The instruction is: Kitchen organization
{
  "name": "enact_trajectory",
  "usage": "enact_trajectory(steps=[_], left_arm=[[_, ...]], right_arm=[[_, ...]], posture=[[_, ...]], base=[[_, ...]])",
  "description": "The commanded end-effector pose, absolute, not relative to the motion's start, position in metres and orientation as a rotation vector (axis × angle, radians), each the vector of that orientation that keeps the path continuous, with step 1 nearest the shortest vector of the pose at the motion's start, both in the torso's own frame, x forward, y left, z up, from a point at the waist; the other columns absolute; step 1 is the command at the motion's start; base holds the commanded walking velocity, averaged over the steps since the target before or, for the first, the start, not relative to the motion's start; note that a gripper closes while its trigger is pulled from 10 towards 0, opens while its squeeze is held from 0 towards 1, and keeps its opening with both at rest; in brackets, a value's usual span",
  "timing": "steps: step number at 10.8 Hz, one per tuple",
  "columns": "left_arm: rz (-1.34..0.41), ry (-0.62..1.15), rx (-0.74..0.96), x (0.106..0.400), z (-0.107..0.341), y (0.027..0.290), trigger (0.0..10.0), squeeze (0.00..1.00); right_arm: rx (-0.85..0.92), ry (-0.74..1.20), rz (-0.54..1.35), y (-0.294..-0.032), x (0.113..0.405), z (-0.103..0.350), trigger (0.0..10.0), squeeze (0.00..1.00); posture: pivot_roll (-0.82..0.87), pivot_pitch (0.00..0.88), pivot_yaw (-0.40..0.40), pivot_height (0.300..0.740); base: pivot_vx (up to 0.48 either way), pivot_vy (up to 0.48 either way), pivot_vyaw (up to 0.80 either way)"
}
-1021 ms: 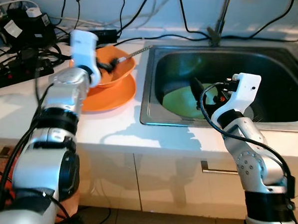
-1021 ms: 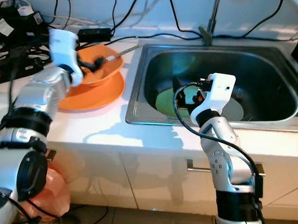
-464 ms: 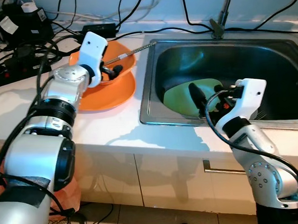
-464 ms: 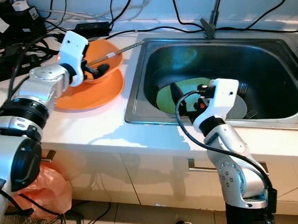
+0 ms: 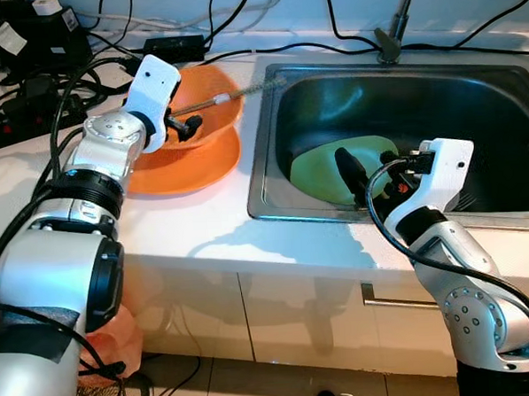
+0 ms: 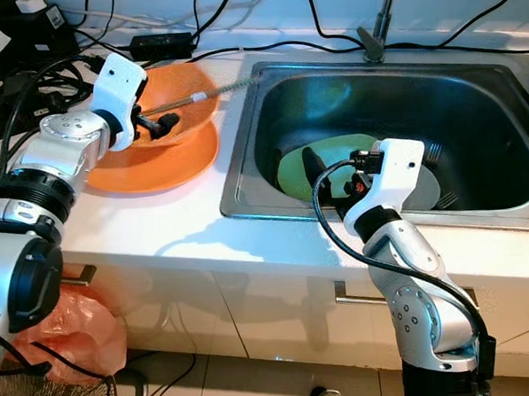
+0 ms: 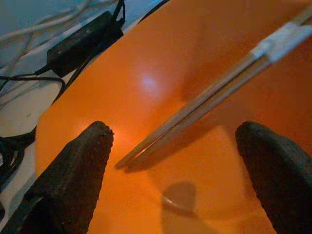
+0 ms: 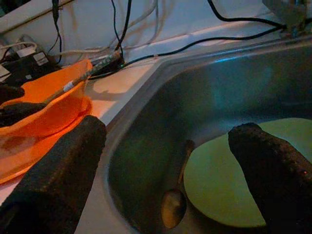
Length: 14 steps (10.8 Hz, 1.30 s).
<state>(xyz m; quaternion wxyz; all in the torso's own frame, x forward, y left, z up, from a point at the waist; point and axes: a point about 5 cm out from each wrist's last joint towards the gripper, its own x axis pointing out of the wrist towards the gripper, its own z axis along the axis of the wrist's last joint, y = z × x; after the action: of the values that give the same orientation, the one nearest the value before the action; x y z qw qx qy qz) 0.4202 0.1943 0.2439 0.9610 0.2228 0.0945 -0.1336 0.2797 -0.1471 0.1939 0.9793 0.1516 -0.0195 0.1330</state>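
Note:
An orange bowl sits on an orange plate on the white counter, left of the sink. A pair of chopsticks lies in the bowl, with the far ends poking over the rim toward the sink. My left gripper is inside the bowl and open. Its fingers stand on either side of the chopsticks' lower ends without touching them. My right gripper hangs open over the sink's front left part, above a green plate and a spoon lying beside it.
Power strips and tangled cables crowd the counter's back left. The faucet rises behind the sink. Bare white counter lies in front of the orange plate. An orange bag sits on the floor at the left.
The camera has shifted a little. My left wrist has dropped and tilted, bringing the fingers lower inside the bowl around the chopsticks. The right gripper has hardly moved.

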Motion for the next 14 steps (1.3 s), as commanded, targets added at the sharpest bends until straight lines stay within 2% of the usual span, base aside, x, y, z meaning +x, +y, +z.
enact_trajectory(steps=[1,6,10,11,12,14], left_arm=[[-0.281,0.213,0.473,0.420,0.247,0.197,10.0,0.00],[-0.412,0.293,0.556,0.415,0.227,0.192,10.0,0.00],[-0.344,0.268,0.595,0.417,0.227,0.195,10.0,0.00],[-0.338,0.274,0.589,0.416,0.226,0.197,0.8,0.00],[-0.336,0.283,0.582,0.416,0.225,0.199,0.0,0.00],[-0.335,0.283,0.570,0.415,0.225,0.200,0.0,0.00]], right_arm=[[0.309,-0.047,0.267,-0.148,0.278,0.197,10.0,0.00],[0.312,-0.049,0.260,-0.147,0.279,0.197,10.0,0.00],[0.314,-0.050,0.253,-0.147,0.280,0.196,10.0,0.00],[0.315,-0.050,0.247,-0.147,0.280,0.196,10.0,0.00],[0.316,-0.052,0.241,-0.148,0.280,0.196,10.0,0.00],[0.316,-0.054,0.237,-0.149,0.281,0.196,10.0,0.00]], posture=[[-0.01,0.114,0.025,0.740],[-0.03,0.106,0.029,0.740],[-0.03,0.103,0.028,0.740],[-0.03,0.101,0.032,0.740],[-0.03,0.100,0.031,0.740],[-0.03,0.098,0.030,0.740]], base=[[0.000,0.000,0.00],[0.000,0.000,0.00],[0.000,0.000,0.00],[0.000,0.000,0.00],[0.000,0.000,0.00],[0.000,0.000,0.00]])
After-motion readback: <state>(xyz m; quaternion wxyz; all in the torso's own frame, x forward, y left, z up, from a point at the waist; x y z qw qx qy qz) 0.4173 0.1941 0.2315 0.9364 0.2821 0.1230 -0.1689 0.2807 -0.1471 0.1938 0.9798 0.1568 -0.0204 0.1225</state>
